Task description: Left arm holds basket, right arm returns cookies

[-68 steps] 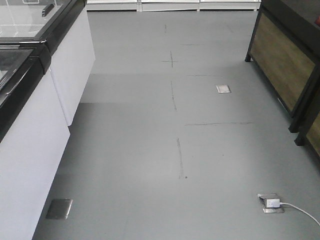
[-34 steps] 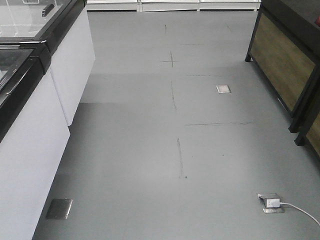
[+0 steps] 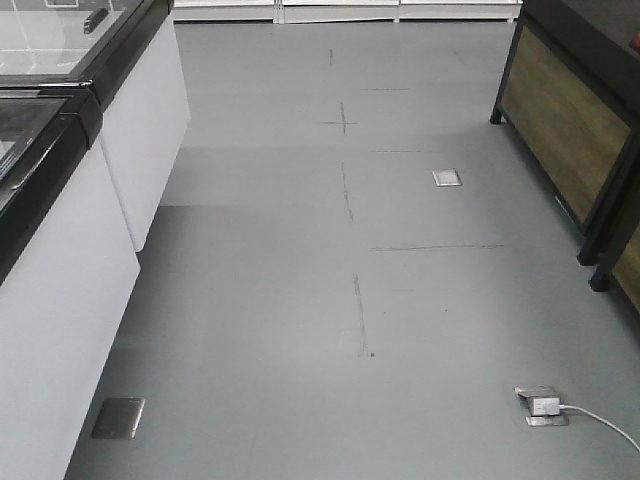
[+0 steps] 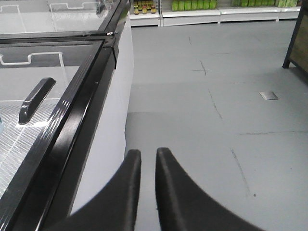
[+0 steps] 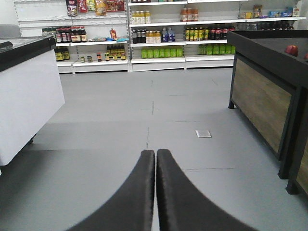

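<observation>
Left tool (image 4: 147, 154) hangs over the grey floor (image 3: 340, 300) just beside the chest freezer (image 4: 103, 96), its two black fingers (image 4: 166, 183) slightly apart with a thin strip of floor showing between them, and it grips nothing. Right tool (image 5: 155, 153) points down the aisle with its fingers pressed together tip to tip, clenched on nothing. Neither the basket nor the cookies box shows in any view.

On the left the freezer has white sides, a black frame and glass lids, and a black handle (image 4: 36, 98) lies on the near lid. On the right stands a wood-panelled display stand (image 5: 262, 103) with a black frame, and a red fruit (image 5: 291, 49) rests on its top. Against the far wall run white shelves (image 5: 163, 60) stocked with bottles, with a row of green bottles (image 5: 163, 52) low down.

Thin dark lines cross the floor. A metal floor plate (image 3: 447, 178) sits at the far right and another (image 3: 119, 417) near the left, close to the freezer. At the near right a white charger (image 3: 546, 405) is plugged into a floor socket, and its white cable (image 3: 600, 422) trails off to the right
</observation>
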